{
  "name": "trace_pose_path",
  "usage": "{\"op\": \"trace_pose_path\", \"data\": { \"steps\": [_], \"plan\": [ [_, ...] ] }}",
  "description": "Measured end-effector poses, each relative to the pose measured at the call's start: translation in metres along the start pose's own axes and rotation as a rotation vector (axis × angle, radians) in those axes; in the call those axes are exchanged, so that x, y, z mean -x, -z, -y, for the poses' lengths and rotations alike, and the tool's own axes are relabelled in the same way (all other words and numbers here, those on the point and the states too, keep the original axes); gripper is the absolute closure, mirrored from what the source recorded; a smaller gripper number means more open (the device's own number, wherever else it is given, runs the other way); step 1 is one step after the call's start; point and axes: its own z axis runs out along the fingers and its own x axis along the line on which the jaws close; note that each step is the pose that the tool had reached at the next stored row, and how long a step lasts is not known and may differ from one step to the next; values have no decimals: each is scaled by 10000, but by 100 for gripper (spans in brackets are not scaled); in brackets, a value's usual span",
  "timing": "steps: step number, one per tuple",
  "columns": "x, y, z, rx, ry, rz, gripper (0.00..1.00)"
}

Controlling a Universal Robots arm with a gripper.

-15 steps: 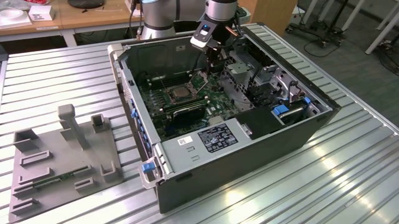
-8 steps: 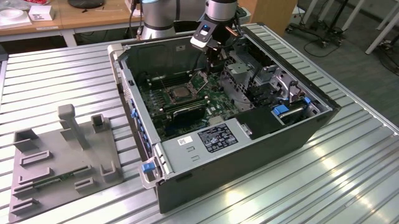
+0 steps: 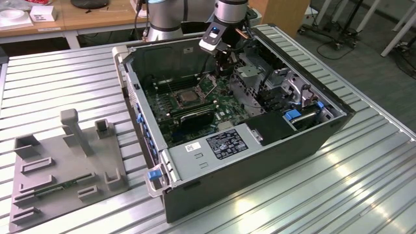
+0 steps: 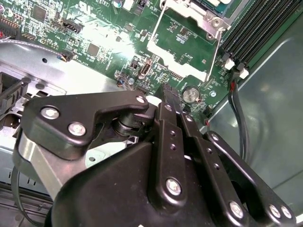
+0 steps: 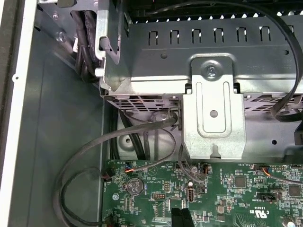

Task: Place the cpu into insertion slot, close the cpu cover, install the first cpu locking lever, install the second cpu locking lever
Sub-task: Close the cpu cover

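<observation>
In the exterior view my gripper (image 3: 221, 66) hangs inside the open computer case, above the far end of the green board. The insertion slot (image 3: 188, 97), a square socket with a grey-tan centre, lies on the board towards the exterior view's left of it. In the second wrist view the black fingers (image 4: 170, 123) are pressed together, with nothing visible between them. Just past their tips the silvery cpu cover (image 4: 177, 45) is swung open, and the board shows through its window. A thin wire locking lever (image 4: 216, 49) runs along its side. I cannot make out the cpu.
The case (image 3: 260, 161) lies on a slatted metal table (image 3: 58, 83). A metal drive cage (image 5: 213, 94) and black cables (image 5: 80, 165) are close to the gripper. Long black memory slots (image 4: 258, 23) flank the socket. A grey fixture plate (image 3: 65, 165) rests at the exterior view's left.
</observation>
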Motion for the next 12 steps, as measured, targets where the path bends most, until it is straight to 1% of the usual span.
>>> {"op": "trace_pose_path", "data": {
  "steps": [3, 10, 12],
  "plan": [
    [-1, -11, -5, 2, -2, -6, 89],
    [1, -76, -1, 1, 0, -3, 89],
    [1, -85, -1, 1, -1, -3, 89]
  ]
}}
